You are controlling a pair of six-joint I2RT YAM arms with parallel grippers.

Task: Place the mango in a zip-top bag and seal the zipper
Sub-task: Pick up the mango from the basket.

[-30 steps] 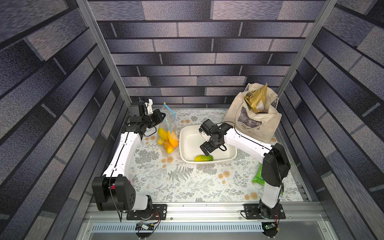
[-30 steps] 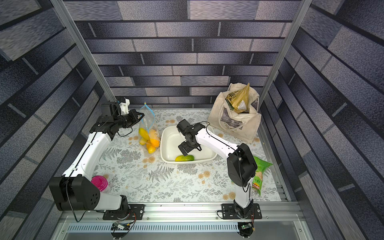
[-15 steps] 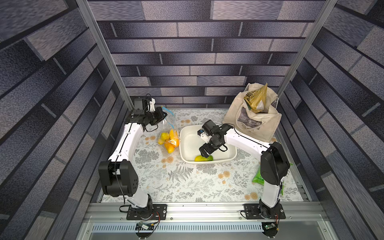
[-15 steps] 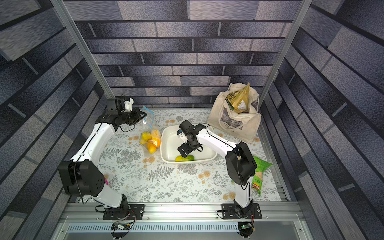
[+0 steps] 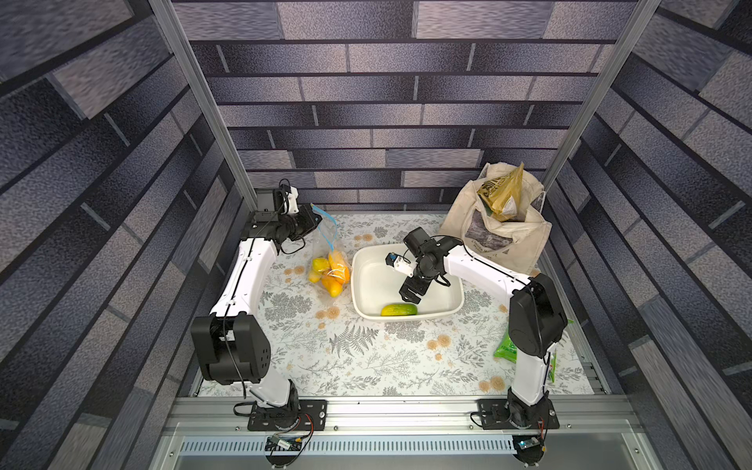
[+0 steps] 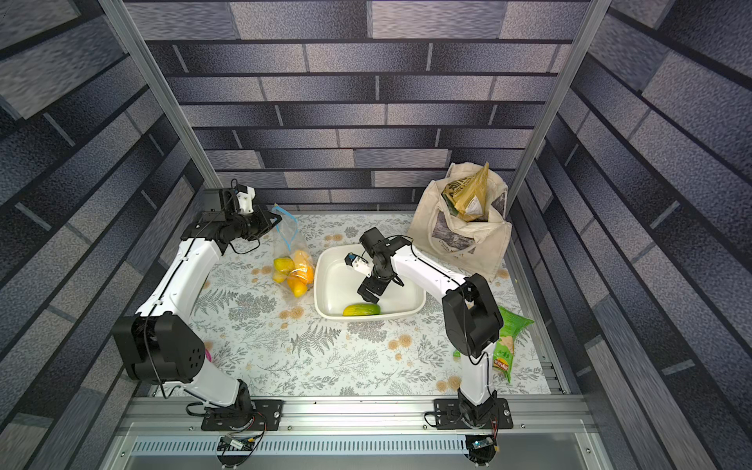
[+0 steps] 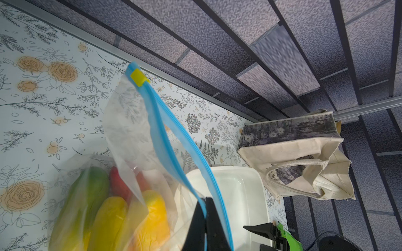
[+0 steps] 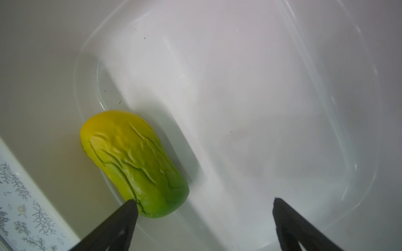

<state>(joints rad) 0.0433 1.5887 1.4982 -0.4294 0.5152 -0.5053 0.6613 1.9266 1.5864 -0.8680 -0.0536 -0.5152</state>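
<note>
The clear zip-top bag hangs upright left of the white tray, with yellow and orange fruit in its bottom. Its blue zipper gapes open, and the yellow slider sits at the far end. My left gripper is shut on one lip of the zipper. A yellow-green mango lies in the tray's near corner. My right gripper hovers open just above it. One fingertip is at the mango's green end, and nothing is between the fingers.
The white tray sits mid-table. A beige canvas tote with a yellow-brown packet stands at the back right. A green snack packet lies behind the right arm's base. Walls close in on three sides.
The left arm has swung its elbow while keeping the bag's lip pinched; the bag sagged, then rose again. The right gripper stays open over the tray, shifted slightly toward the mango.
</note>
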